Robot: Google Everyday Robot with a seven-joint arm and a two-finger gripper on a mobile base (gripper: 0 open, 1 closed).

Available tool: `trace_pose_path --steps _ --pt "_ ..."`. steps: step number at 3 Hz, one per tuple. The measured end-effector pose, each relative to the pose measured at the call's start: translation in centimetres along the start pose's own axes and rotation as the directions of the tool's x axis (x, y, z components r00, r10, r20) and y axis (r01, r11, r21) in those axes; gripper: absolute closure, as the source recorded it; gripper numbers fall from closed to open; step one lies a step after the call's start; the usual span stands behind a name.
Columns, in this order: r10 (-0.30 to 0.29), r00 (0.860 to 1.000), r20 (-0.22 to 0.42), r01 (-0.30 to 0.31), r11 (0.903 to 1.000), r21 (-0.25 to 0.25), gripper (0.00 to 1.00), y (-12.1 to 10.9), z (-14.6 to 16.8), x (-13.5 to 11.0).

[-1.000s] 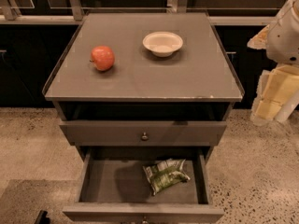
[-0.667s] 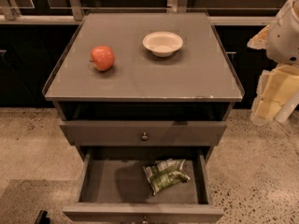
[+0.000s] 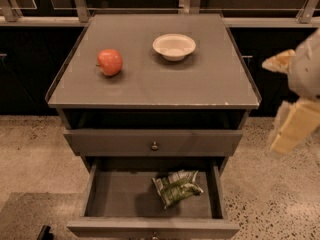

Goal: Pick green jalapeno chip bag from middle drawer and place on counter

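End effector [image 3: 291,100], state untellable, beside counter [image 3: 150,86]; green jalapeno chip bag [image 3: 176,187] in middle drawer [image 3: 120,200].

The wrinkled olive-green foil chip bag [image 3: 177,188] is lying in the open grey-brown middle drawer [image 3: 120,200], right of centre. The pale gripper [image 3: 294,126] is hanging right of the grey counter [image 3: 200,84].

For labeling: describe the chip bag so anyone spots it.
The gripper hangs at the right edge; left of it, below the counter, the middle drawer stands open. The green jalapeno chip bag lies right of centre inside: crinkly olive foil, unlike the red apple and white bowl up top.
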State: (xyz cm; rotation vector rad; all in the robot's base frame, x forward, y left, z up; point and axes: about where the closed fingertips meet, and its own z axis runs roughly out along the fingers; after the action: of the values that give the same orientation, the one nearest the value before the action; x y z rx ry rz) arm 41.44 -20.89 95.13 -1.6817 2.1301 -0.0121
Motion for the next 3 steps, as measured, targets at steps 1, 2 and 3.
trace_pose_path --steps 1,2,3 --pt "0.12 0.983 0.14 -0.113 0.9922 -0.052 0.0 3.8 5.8 2.8" --pt "0.314 0.913 0.26 -0.284 0.9475 -0.147 0.0 8.0 14.1 7.1" --pt "0.4 0.879 0.26 -0.362 0.9142 -0.182 0.0 10.1 17.9 9.4"
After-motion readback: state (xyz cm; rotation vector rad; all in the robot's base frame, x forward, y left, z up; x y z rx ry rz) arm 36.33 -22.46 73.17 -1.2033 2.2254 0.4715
